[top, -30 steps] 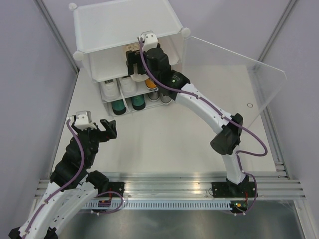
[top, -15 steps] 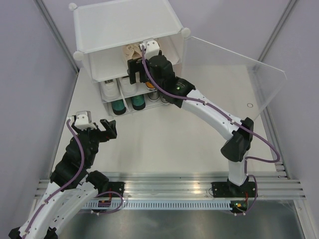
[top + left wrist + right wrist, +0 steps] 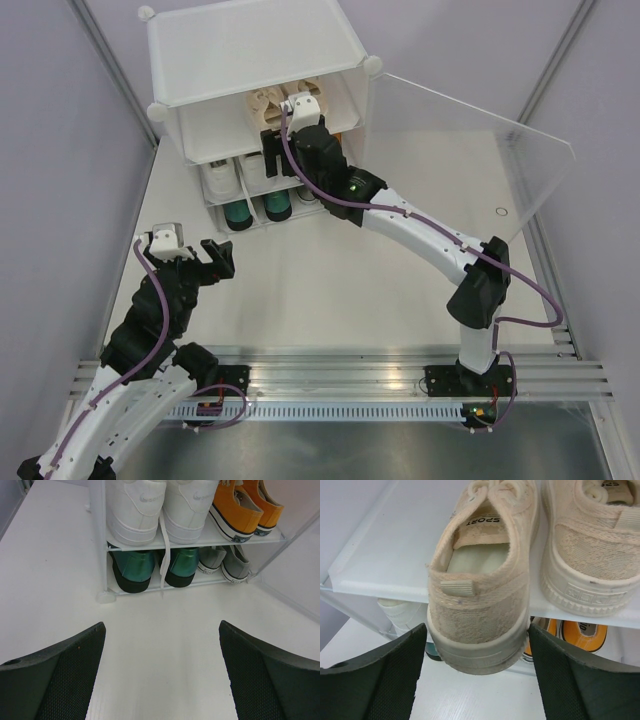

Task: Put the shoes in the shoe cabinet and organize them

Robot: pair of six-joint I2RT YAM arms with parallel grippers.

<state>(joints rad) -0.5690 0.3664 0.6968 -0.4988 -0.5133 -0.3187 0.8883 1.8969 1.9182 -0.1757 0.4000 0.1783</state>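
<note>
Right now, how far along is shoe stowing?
Done: white sneakers, orange sneakers on the middle shelf; green sneakers, grey sneakers below; one beige sneaker on top. In hand: open right gripper straddles the overhanging heel of the second beige sneaker. Remaining: seat it.

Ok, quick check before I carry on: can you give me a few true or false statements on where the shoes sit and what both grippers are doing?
1. The left gripper is open and holds nothing. True.
2. The orange shoes sit on the bottom shelf. False: they are on the middle shelf beside the white shoes.
3. Both beige shoes are on the top shelf. True; one heel overhangs its edge.
4. The right gripper is shut on a beige shoe. False: it is open, one finger on each side of that heel.
5. The green shoes sit directly below the white pair. True.
</note>
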